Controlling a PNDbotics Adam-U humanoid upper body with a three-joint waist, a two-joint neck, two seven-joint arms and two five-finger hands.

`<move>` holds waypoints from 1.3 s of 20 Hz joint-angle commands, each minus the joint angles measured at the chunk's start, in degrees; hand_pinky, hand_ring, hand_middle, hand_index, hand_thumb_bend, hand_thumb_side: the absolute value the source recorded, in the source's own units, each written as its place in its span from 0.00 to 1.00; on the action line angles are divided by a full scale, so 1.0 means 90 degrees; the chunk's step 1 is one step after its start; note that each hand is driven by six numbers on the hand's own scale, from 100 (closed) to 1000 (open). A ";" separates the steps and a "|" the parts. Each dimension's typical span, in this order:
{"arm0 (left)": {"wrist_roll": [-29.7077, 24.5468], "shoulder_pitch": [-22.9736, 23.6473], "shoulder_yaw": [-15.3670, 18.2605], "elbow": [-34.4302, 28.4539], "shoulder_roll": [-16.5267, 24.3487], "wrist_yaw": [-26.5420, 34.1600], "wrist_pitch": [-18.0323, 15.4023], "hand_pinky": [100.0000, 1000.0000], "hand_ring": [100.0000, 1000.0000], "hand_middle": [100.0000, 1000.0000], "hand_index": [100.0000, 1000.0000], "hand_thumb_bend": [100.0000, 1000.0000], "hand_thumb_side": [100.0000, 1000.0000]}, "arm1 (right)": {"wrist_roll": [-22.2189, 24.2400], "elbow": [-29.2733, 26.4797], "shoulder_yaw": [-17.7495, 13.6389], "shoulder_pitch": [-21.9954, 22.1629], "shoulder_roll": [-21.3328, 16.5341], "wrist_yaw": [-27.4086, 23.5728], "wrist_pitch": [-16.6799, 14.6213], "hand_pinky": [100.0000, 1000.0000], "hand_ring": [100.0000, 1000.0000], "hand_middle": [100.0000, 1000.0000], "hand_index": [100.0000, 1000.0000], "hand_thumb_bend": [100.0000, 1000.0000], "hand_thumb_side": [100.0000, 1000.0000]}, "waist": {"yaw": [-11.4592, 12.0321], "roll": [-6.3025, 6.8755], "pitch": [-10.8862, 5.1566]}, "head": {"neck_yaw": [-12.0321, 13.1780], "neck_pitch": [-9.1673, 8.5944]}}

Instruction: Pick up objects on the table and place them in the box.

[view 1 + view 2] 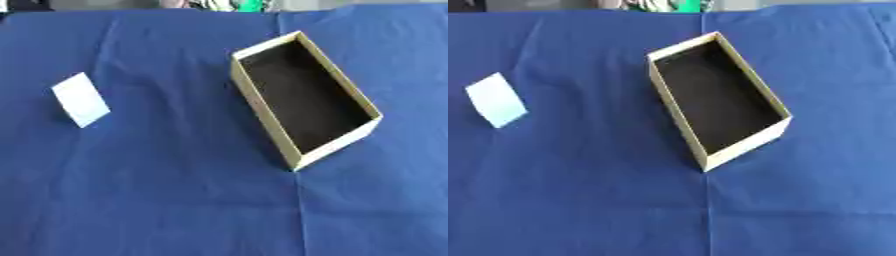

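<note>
- One small white box stands on the blue cloth [175, 200], out at about nine o'clock from the middle of the table, tilted with its corners askew.
- It looks thick and light, probably stiff paper or plastic; standing up from the soft cloth, it can be gripped by its sides, so pinching it there seems best.
- Well apart from it, toward three o'clock, stands the open cardboard box [262, 117], dark inside and holding nothing visible, turned diagonally.
- Neither hand shows in either view, so no fingers are near the small white box and their state cannot be told.
</note>
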 commanded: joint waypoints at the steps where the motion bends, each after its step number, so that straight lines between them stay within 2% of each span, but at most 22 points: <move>1: -0.0002 -0.0040 0.0048 -0.0129 0.0045 0.0031 0.0013 0.67 0.66 0.61 0.77 0.06 0.68 | 0.0004 -0.0070 -0.0050 -0.0033 -0.0092 0.0043 0.0011 0.65 0.81 0.61 0.80 0.00 0.99 | 0.0006 -0.0027 -0.0157 | 0.0012 0.0052; 5: -0.0021 -0.0074 0.0032 -0.0129 0.0076 0.0037 0.0026 0.67 0.67 0.61 0.77 0.06 0.68 | 0.0011 -0.0070 -0.0049 -0.0041 -0.0100 0.0030 0.0014 0.65 0.81 0.62 0.80 0.00 0.99 | 0.0016 -0.0027 -0.0178 | 0.0048 0.0165; 11: -0.0096 -0.0169 -0.0011 -0.0129 0.0315 0.0007 0.0167 0.67 0.67 0.61 0.77 0.07 0.69 | 0.0025 -0.0070 -0.0047 -0.0050 -0.0130 0.0001 0.0002 0.65 0.81 0.62 0.80 0.00 0.99 | 0.0020 -0.0013 -0.0217 | 0.0076 0.0200; 18: -0.0466 -0.0704 -0.0071 -0.0019 0.1170 -0.0434 0.0718 0.65 0.66 0.63 0.79 0.09 0.68 | 0.0023 -0.0070 -0.0062 -0.0023 -0.0200 -0.0004 -0.0010 0.65 0.80 0.62 0.80 0.00 0.99 | 0.0014 0.0025 -0.0263 | 0.0035 0.0156; 23: -0.0856 -0.1337 -0.0327 0.0525 0.1815 -0.0828 0.1117 0.64 0.67 0.64 0.81 0.21 0.68 | 0.0019 -0.0070 -0.0066 0.0000 -0.0256 0.0011 -0.0024 0.65 0.80 0.62 0.80 0.00 1.00 | 0.0014 0.0053 -0.0267 | -0.0015 0.0095; 24: -0.0935 -0.1466 -0.0390 0.0652 0.1944 -0.0907 0.1197 0.64 0.69 0.65 0.82 0.26 0.69 | 0.0020 -0.0070 -0.0064 -0.0002 -0.0260 0.0014 -0.0025 0.65 0.80 0.62 0.80 0.00 1.00 | 0.0011 0.0051 -0.0261 | -0.0022 0.0078; 26: -0.1091 -0.1719 -0.0590 0.0905 0.2198 -0.1063 0.1353 0.64 0.71 0.66 0.83 0.29 0.71 | 0.0024 -0.0070 -0.0057 -0.0004 -0.0278 0.0022 -0.0028 0.65 0.80 0.62 0.80 0.00 1.00 | 0.0004 0.0057 -0.0246 | -0.0051 0.0039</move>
